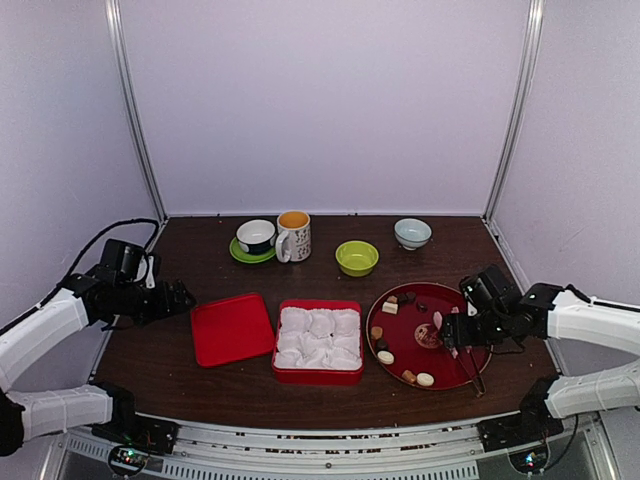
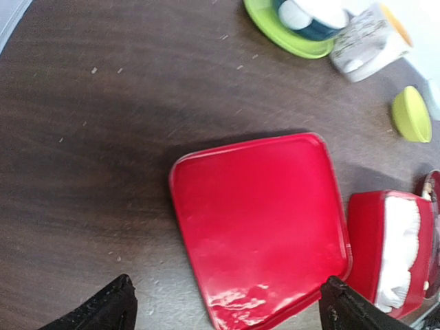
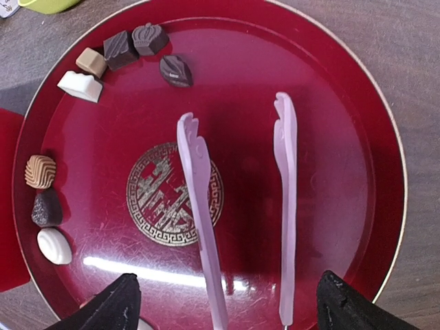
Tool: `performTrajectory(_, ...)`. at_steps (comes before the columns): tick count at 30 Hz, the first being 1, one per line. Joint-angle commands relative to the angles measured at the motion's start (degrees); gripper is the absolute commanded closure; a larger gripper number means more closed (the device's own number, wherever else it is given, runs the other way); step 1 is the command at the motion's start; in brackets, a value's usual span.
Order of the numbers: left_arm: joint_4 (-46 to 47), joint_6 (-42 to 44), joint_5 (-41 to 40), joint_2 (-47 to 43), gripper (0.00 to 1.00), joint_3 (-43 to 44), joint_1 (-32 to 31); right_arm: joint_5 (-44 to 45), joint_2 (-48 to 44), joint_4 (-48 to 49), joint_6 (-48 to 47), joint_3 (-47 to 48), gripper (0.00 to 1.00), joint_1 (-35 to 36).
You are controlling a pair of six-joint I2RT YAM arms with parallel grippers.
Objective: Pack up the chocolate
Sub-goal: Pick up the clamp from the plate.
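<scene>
The chocolate [image 1: 386,356] lies in small dark, tan and white pieces round the rim of a round red plate [image 1: 430,291]. In the right wrist view one cluster of chocolate [image 3: 121,49] sits top left and another group of pieces [image 3: 41,172] at the left edge. Pink tongs [image 3: 199,206] lie on the plate [image 3: 330,137] between the wide-apart fingers of my right gripper [image 3: 229,289], touching neither finger. A red box [image 1: 319,340] lined with white paper cups stands open mid-table. Its red lid [image 2: 261,220] lies flat to its left. My left gripper [image 2: 227,292] hangs open beside the lid's left edge, holding nothing.
Along the back stand a dark cup on a green saucer [image 1: 255,238], a patterned mug [image 1: 293,236], a green bowl [image 1: 357,257] and a pale blue bowl [image 1: 412,233]. White walls close the table on three sides.
</scene>
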Motion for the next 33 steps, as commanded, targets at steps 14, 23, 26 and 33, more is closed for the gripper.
performTrajectory(14, 12.5, -0.7, 15.5, -1.9, 0.12, 2.0, 0.3, -1.6, -2.1, -2.1, 7.4, -5.1, 0.25, 3.5)
performTrajectory(23, 13.9, -2.1, 15.3, -1.3, 0.14, 1.2, -0.2, 0.3, 0.0, -4.1, 7.3, -3.1, 0.46, 7.2)
performTrajectory(26, 13.9, -2.1, 14.9, -1.0, 0.15, 1.5, -0.7, -0.3, 0.9, -4.0, 6.9, -2.3, 0.52, 7.6)
performTrajectory(33, 13.9, -2.0, 14.7, 0.0, 0.16, 1.5, -1.2, -0.3, 1.8, -5.3, 7.2, -1.7, 0.48, 9.2)
